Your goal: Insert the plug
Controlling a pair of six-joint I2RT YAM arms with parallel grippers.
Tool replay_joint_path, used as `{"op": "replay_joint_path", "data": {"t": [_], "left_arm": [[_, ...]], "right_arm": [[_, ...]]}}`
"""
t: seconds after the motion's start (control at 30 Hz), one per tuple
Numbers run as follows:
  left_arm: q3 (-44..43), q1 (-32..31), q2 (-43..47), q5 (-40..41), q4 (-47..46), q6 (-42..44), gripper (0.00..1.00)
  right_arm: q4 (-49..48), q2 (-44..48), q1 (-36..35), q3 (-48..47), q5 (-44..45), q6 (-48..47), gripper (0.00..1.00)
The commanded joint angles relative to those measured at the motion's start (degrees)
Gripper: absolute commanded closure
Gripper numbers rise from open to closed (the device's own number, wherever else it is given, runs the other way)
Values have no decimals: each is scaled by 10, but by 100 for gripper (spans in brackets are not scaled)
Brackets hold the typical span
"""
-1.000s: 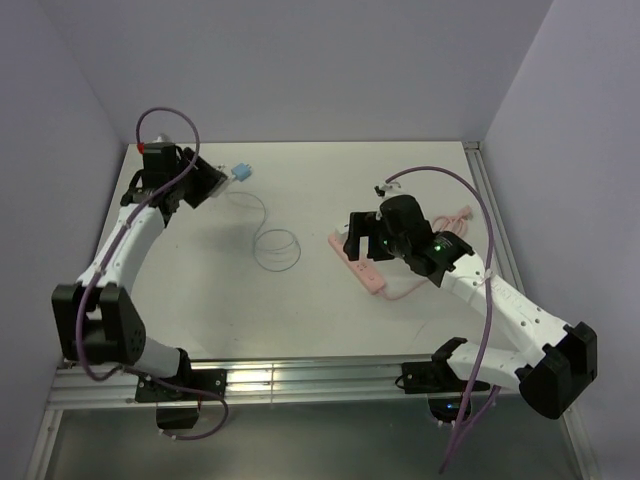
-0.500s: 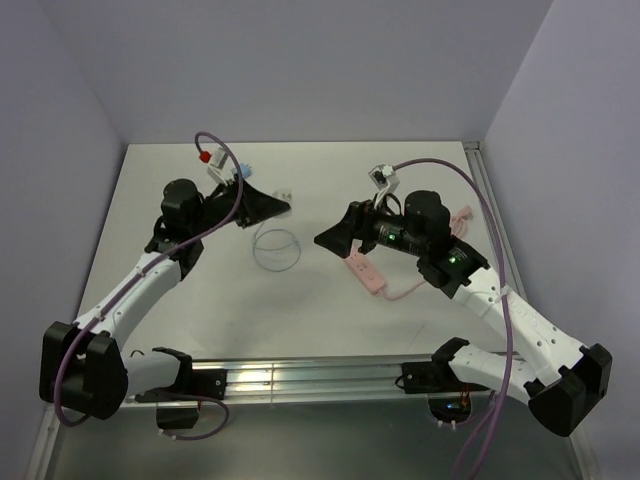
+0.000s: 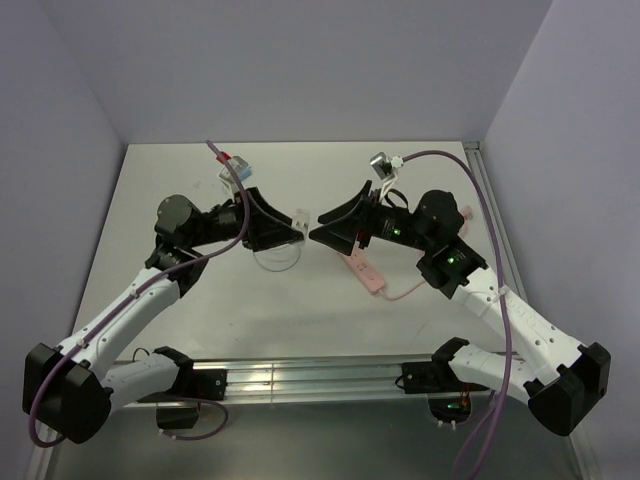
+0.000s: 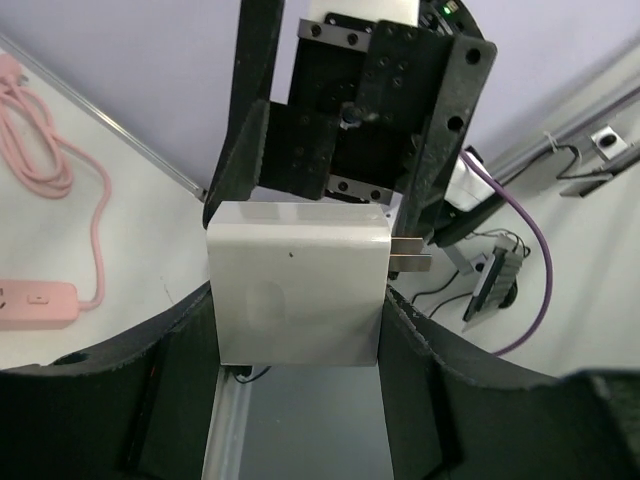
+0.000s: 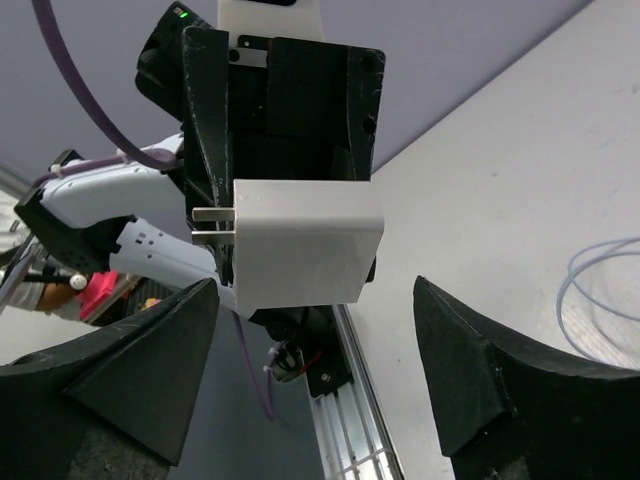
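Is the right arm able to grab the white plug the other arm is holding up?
Probably yes. The right gripper is open and faces the white plug, which the left gripper holds in the air; nothing sits between them.

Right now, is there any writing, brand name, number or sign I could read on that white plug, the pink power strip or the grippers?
No text can be read in any view.
White wall plug, held in the left gripper: plain faces, one tiny dark speck, no print.
Pink power strip: no marking shows; too small to tell.
Right gripper: black parts and bare screws, no lettering.
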State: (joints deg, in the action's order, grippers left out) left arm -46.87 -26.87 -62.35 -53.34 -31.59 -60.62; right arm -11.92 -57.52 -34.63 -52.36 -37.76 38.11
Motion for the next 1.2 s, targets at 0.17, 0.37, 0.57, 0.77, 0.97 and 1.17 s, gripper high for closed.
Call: {"op": "replay_joint_path", "data": {"t": [0.17,0.37,0.57,0.77,0.97,1.17], "left_arm": [[0,-24,21,-40,-82,-8,100],[-7,-43,17,-35,-80,-5,100],[-12,-54,19,-17,-62,5,100],[-16,-62,14,-14,-58,13,100],[-54,-64,20,10,92,103,51],[-95,-64,60,119,314,226,1]], "right_arm": [[-80,23,-4,-6,-56,5,21],[-106,7,-4,-10,-86,27,21],[-134,-3,-14,3,-82,45,28],[-128,-15,-33,-1,-60,31,66],[-78,3,-35,-3,-25,-10,100],[55,43,-35,-16,23,-122,100]]}}
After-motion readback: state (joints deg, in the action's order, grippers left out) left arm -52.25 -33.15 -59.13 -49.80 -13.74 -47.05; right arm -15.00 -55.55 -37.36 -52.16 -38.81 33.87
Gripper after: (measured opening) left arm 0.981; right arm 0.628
